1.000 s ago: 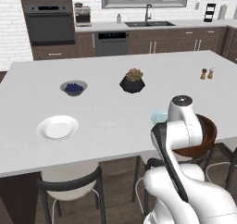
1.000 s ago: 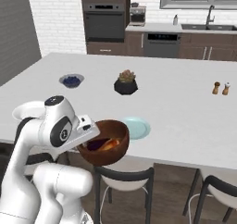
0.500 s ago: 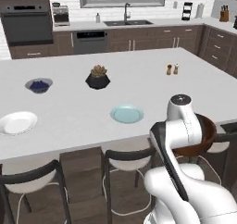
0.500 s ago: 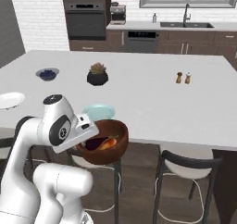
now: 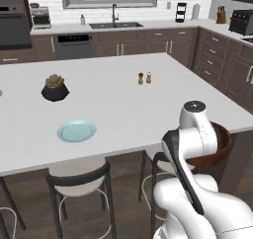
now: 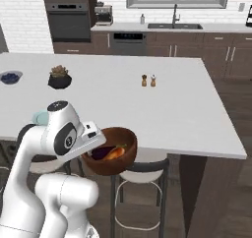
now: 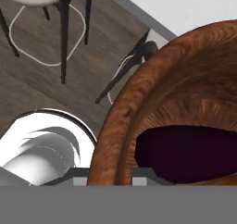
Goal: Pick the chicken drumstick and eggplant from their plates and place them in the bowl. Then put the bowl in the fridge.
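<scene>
1. My hand (image 7: 109, 174) is clenched on the near rim of the bowl (image 6: 110, 151), one finger on each side of the wall, as the hand view shows.
2. I hold the bowl in the air off the near edge of the desk (image 6: 162, 109), above the stools (image 6: 140, 169), clear of the desk top.
3. The eggplant (image 6: 102, 153) lies inside the bowl, dark purple against the wood; it also shows in the hand view (image 7: 190, 151).
4. The chicken drumstick (image 6: 116, 152) lies in the bowl just beside the eggplant, touching it.
5. In the left base view the bowl (image 5: 220, 149) peeks out behind my arm, off the near right corner of the desk.
6. The pale blue plate (image 5: 76, 131) sits bare near the near edge of the desk, well apart from the bowl.
7. A black plant pot (image 5: 54, 88) stands farther back on the desk.
8. Two small shakers (image 5: 145, 78) stand side by side near the middle of the desk.
9. A small bowl of blueberries (image 6: 10, 76) sits towards the far left edge of the desk.
</scene>
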### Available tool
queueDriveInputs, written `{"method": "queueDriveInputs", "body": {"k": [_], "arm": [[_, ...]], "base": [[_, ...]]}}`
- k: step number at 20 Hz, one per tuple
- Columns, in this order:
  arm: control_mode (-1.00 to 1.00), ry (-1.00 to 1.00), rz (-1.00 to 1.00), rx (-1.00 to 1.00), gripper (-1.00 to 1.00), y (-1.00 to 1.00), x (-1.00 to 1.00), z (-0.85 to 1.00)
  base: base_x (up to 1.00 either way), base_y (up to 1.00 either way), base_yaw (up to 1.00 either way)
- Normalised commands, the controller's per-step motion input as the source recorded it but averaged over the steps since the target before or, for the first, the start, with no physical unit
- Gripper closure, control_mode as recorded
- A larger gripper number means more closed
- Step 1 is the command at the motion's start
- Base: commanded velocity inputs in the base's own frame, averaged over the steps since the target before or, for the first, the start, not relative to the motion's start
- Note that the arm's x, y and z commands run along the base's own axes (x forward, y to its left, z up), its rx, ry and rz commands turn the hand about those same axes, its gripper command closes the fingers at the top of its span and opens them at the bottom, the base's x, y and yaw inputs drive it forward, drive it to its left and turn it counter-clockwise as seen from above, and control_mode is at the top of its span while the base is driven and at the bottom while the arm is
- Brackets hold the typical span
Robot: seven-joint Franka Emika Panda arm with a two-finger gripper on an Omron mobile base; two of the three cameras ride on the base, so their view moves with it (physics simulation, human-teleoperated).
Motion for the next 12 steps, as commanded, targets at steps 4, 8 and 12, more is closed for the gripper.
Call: {"method": "queueDriveInputs", "body": {"k": [4, 8, 12], "arm": [[1.0, 0.0, 0.0, 0.0, 1.0, 0.0, 0.0, 0.0], [1.0, 0.0, 0.0, 0.0, 1.0, 0.0, 0.0, 0.0], [1.0, 0.0, 0.0, 0.0, 1.0, 0.0, 0.0, 0.0]], "base": [[0.43, -1.0, 0.0], [0.36, -1.0, 0.0], [0.33, -1.0, 0.0]]}}
